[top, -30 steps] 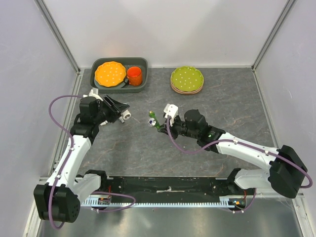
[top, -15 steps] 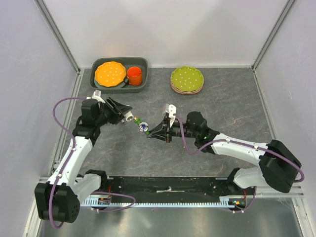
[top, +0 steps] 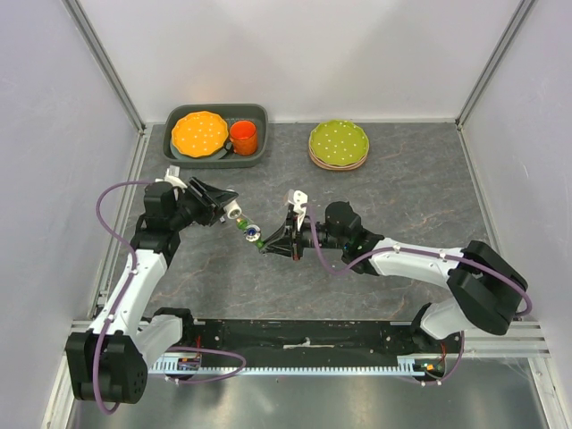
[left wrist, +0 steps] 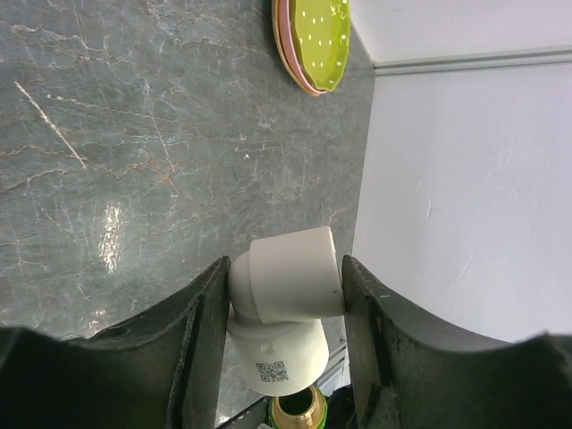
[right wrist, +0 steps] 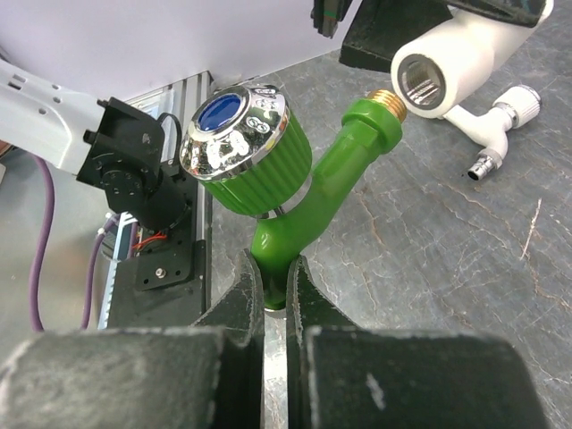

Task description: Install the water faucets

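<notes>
Left gripper [left wrist: 286, 284] pinching elbow [right wrist: 451, 63]; right gripper [right wrist: 275, 288] pinching green faucet [right wrist: 332, 174], thread sitting at elbow mouth, not yet screwed. White faucet [right wrist: 497, 132] lying uninstalled.

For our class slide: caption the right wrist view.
Right gripper pinches the green faucet, brass thread facing the open white elbow fitting.

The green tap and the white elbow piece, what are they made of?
The green tap looks like glossy plastic, smooth with soft highlights. Its knob cap is mirror-shiny, probably chromed, around a blue centre. Its threaded tip is yellow-gold, likely brass. The white elbow piece is matte white plastic, it seems, with a printed code sticker.
</notes>
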Robot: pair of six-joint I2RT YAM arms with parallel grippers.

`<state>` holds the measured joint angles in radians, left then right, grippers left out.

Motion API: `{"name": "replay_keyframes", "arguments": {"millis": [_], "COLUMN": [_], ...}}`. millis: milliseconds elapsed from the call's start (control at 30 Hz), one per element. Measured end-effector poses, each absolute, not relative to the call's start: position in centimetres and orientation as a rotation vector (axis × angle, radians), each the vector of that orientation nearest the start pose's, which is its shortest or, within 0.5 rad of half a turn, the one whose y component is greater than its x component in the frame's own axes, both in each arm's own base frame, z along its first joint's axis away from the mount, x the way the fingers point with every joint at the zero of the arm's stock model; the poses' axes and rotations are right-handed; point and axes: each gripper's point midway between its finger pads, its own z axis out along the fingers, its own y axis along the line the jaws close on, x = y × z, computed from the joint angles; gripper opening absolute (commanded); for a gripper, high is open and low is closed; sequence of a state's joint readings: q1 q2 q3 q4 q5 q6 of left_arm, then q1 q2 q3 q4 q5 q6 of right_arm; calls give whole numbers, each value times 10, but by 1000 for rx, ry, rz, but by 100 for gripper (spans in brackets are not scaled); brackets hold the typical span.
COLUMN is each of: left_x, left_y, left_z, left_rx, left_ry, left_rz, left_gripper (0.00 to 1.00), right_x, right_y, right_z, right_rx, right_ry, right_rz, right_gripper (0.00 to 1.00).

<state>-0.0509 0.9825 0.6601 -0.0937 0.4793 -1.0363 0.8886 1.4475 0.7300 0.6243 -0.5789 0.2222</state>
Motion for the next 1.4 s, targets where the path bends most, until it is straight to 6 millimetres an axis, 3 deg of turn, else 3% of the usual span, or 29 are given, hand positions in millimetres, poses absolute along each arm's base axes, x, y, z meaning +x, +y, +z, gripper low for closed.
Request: {"name": "replay_keyframes", "arguments": {"millis": [567,1400], "left_x": [301,298], "left_y": [-133,-133], "left_z": [207,209], "left_rx": [-694,-671], "left_ry": [2015,1996], "left_rz": [-1191,-1202], "left_gripper": [2,2], "right_x": [200,202], "right_y": [402,406], "right_z": [206,201], "right_rx": [-969,-942], "right_ry": [1518,1550], "right_rz": [1266,1274], "right_gripper": [0,0]}}
